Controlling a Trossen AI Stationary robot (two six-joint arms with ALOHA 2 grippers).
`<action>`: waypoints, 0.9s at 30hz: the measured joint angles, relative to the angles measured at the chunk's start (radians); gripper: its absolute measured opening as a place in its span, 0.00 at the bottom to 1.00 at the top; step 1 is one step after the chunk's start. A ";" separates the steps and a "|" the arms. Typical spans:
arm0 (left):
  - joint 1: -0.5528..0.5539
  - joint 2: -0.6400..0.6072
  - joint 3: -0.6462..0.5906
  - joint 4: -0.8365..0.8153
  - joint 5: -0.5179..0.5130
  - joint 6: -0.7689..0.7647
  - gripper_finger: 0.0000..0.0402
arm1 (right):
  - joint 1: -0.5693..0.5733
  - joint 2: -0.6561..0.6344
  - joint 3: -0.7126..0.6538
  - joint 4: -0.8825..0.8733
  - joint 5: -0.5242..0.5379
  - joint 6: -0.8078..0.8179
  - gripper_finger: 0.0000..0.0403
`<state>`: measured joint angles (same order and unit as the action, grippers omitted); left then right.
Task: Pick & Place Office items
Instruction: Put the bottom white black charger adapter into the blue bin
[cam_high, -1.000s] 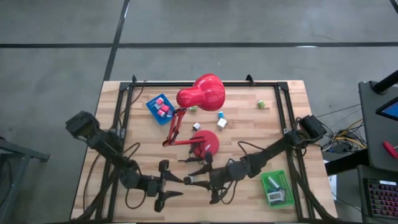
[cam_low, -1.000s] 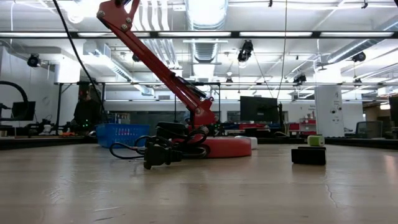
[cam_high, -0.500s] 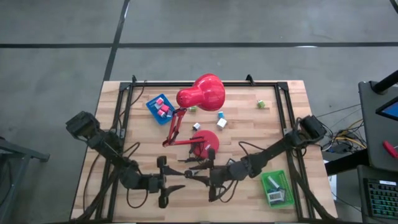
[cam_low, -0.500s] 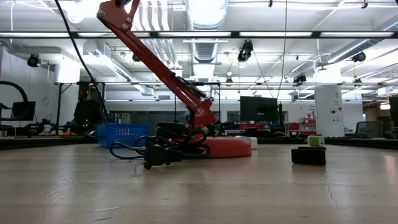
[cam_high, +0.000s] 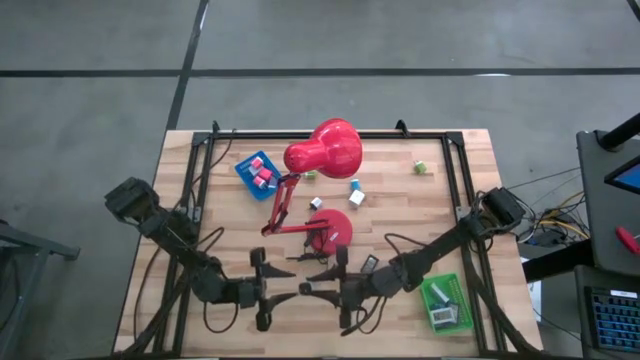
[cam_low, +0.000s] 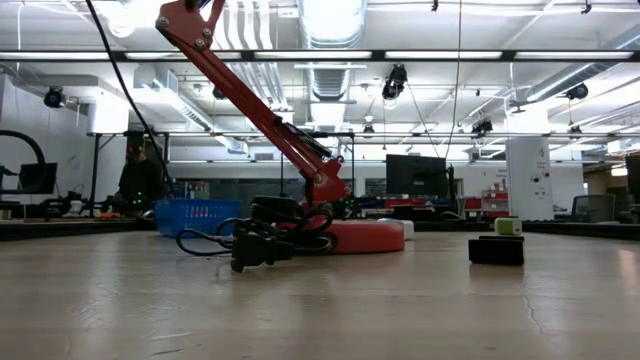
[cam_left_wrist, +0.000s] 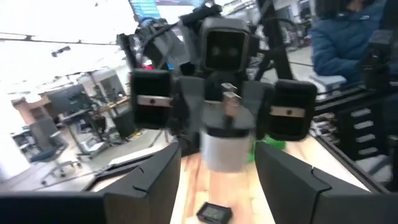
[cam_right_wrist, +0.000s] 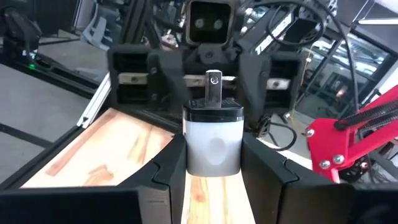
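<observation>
My right gripper is shut on a small white plug-in adapter, one of the office items, whose metal prong points away from it. My left gripper faces it from the table's left. Its fingers are open and stand just short of the adapter, which is ahead of the opening between them. In the high view the two grippers meet tip to tip near the table's near edge, left gripper against right gripper. A dark flat piece lies on the table below them. My right gripper pinches the adapter's two side faces between its two fingers. The fingers lie level and point toward the table's left. The adapter is lifted clear of the table, with its prong end sticking out toward my left gripper.
The red desk lamp stands mid-table, and its round base is just beyond the grippers. A blue tray with pink blocks sits far left, and a green tray near right. Small blocks and a green block lie scattered.
My left gripper has swung at the wrist from slanting toward the near edge to pointing straight at my right gripper, without shifting place. My right gripper, still holding the adapter, has turned a little toward it. Neither gripper has opened or shut.
</observation>
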<state>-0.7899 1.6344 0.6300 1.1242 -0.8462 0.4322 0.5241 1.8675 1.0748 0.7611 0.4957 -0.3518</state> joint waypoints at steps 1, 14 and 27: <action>0.003 0.000 0.000 -0.007 0.013 -0.009 0.52 | 0.000 0.000 0.000 0.005 0.001 -0.004 0.28; 0.044 0.001 0.009 0.005 0.112 -0.022 0.52 | -0.014 0.000 0.000 0.005 0.002 0.000 0.28; 0.097 0.001 0.023 0.001 0.204 -0.021 0.52 | -0.014 -0.001 0.000 0.005 0.001 0.003 0.28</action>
<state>-0.6927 1.6356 0.6525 1.1248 -0.6423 0.4110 0.5102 1.8668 1.0748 0.7658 0.4965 -0.3484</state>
